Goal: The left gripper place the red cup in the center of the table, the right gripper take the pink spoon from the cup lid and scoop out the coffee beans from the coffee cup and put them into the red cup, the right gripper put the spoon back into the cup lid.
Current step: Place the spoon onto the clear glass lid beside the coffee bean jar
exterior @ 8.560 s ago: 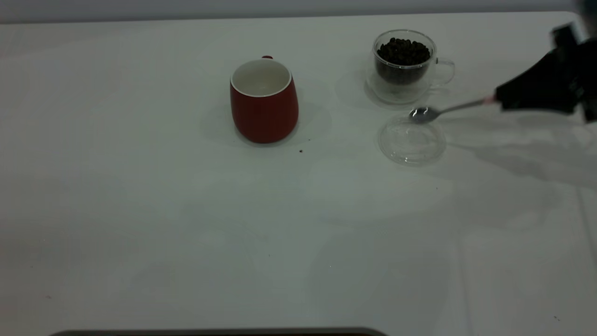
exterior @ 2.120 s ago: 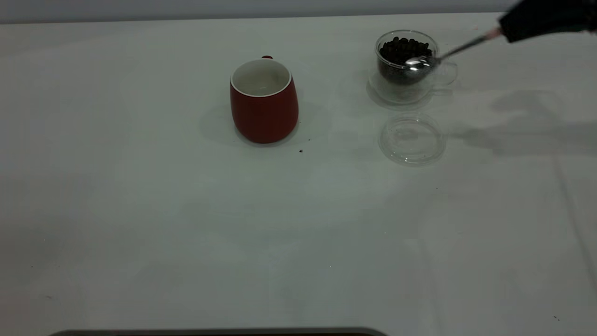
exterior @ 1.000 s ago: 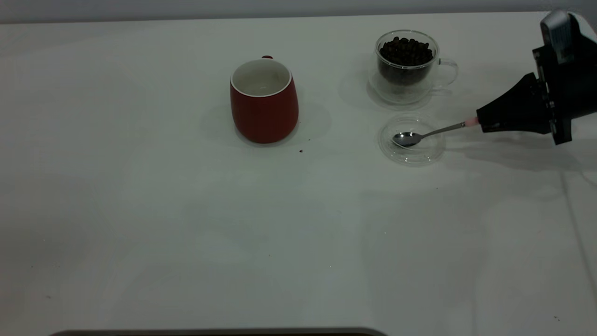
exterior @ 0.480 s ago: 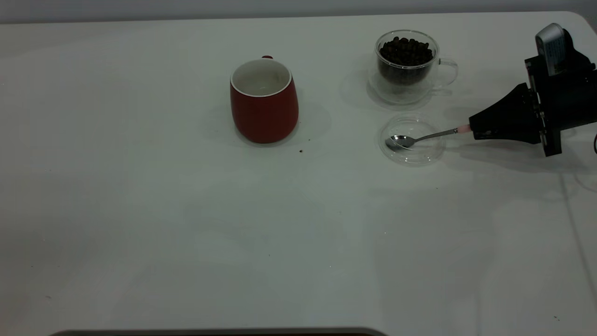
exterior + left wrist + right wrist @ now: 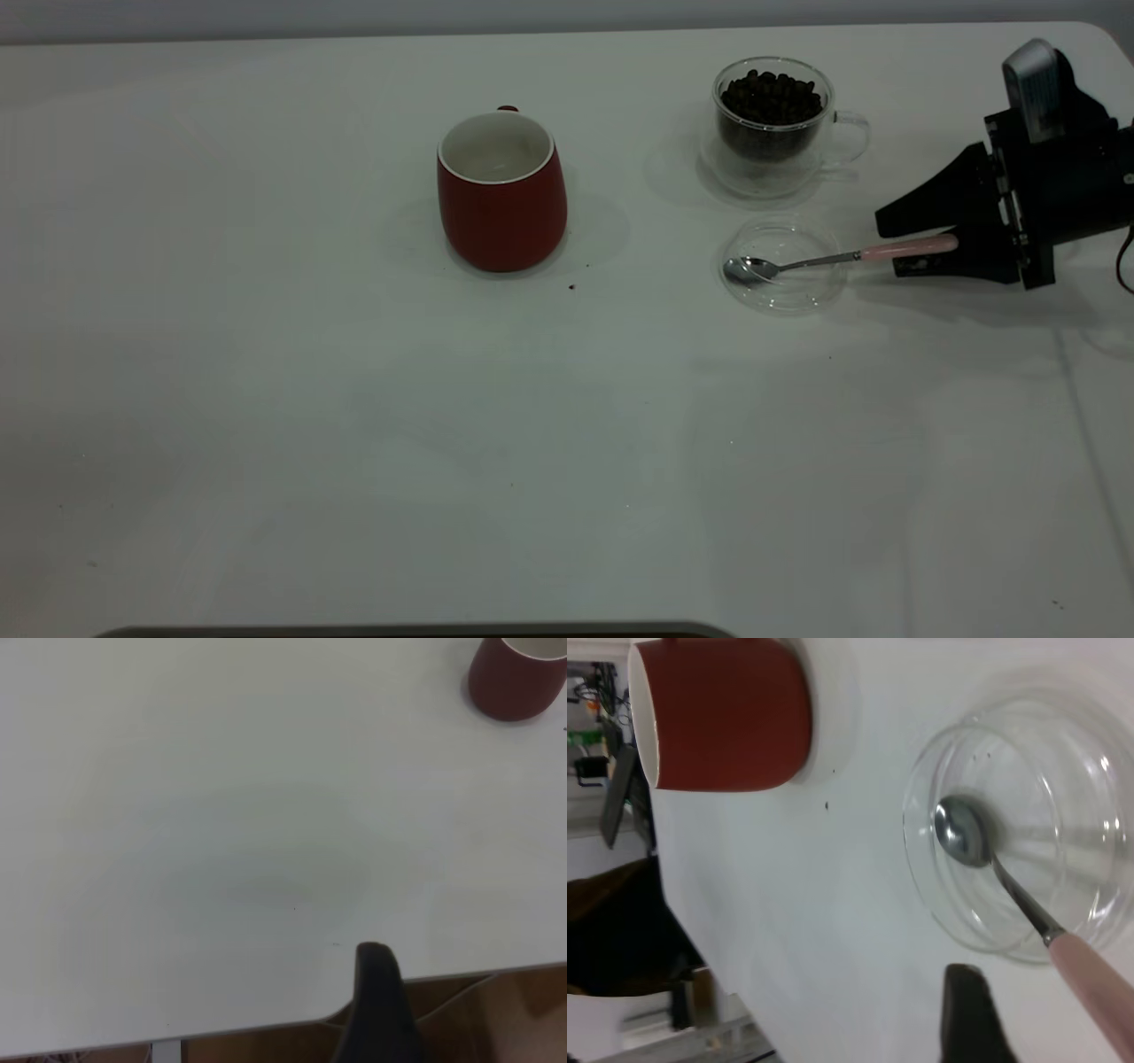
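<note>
At right of the frame the right hand (image 5: 921,237) has its fingers spread, gripping nothing, so the spoon (image 5: 815,260) lies freed (bowl resting in the glass lid (image 5: 783,292), pink handle between the fingers). The red cup (image 5: 501,190) stands mid-bench (image 5: 354,443), the bean cup (image 5: 772,124) at upper right.

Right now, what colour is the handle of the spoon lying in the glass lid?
Pale pink; the pink spoon shows it best in the exterior view.
</note>
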